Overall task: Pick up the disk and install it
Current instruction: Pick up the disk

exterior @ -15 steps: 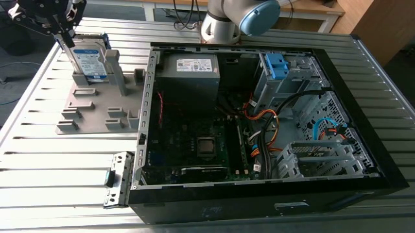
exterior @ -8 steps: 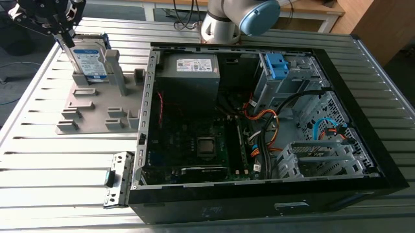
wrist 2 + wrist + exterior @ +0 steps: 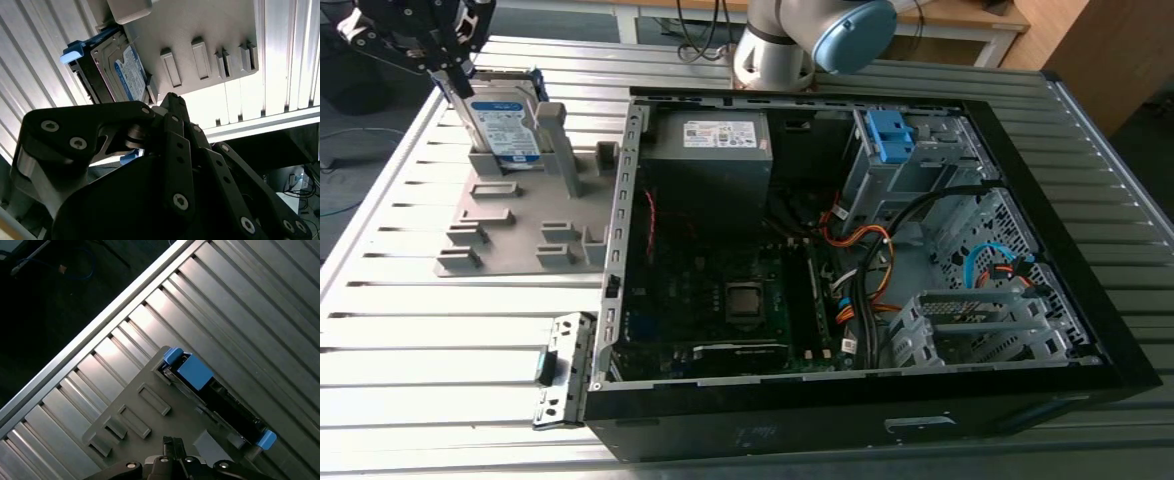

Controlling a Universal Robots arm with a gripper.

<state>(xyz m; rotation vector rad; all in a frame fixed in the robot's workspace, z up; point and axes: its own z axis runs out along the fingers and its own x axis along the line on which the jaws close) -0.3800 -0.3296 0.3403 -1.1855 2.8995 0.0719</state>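
Surface: ribbed metal table (image 3: pixel 400 330)
Gripper (image 3: pixel 458 82): off to label side of disk; contact unclear, shut, holding nothing
Disk: beside and below gripper, upright in grey holder (image 3: pixel 507 245)
Case: open computer case (image 3: pixel 854 250), well apart from gripper, toward exterior view's right

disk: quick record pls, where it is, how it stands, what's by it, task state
disk: upright on edge in a slot of the holder, label facing out
holder: grey slotted tray on the table, at the exterior view's left of the case
gripper: off to the disk's label side, over the holder; contact unclear
case: open, lying on its side, boards and cables exposed
task state: disk outside the case, not yet installed
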